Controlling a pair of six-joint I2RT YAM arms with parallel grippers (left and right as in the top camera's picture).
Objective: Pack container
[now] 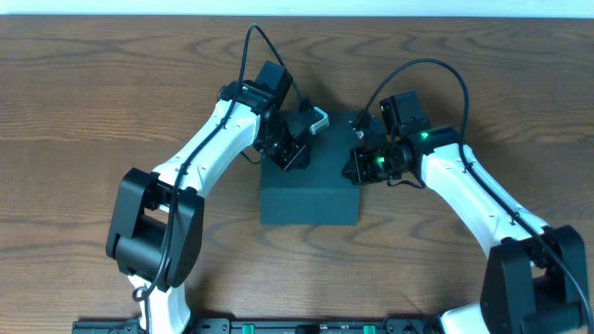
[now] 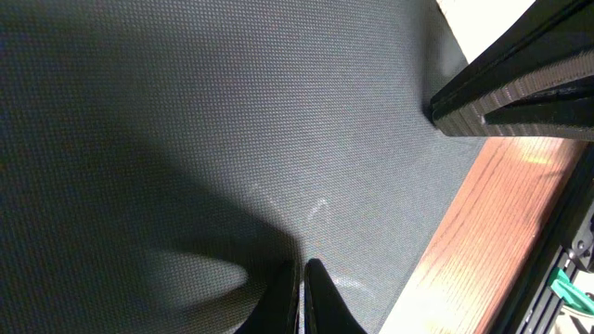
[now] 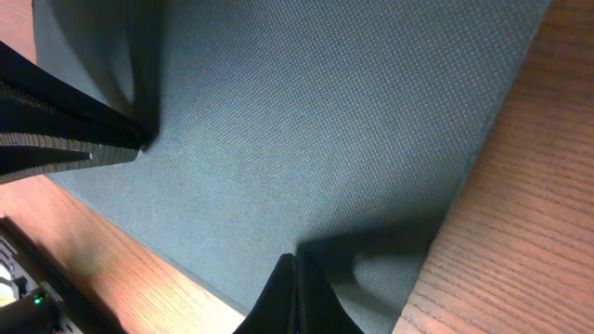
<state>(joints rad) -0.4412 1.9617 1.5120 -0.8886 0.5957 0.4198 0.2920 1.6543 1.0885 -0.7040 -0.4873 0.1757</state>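
The container (image 1: 311, 190) is a dark teal-black square box with its lid down, at the middle of the wooden table. My left gripper (image 1: 295, 148) is shut and its tips rest on the lid near its middle. In the left wrist view the shut fingers (image 2: 303, 278) press on the matte lid (image 2: 186, 139). My right gripper (image 1: 357, 165) is shut at the lid's far right edge. In the right wrist view its shut tips (image 3: 293, 269) touch the lid (image 3: 306, 121) near a corner. No snack packets are in view.
The wooden table (image 1: 111, 83) surrounds the box on all sides. The other arm's gripper shows in each wrist view: in the left wrist view (image 2: 510, 83) and in the right wrist view (image 3: 65, 121).
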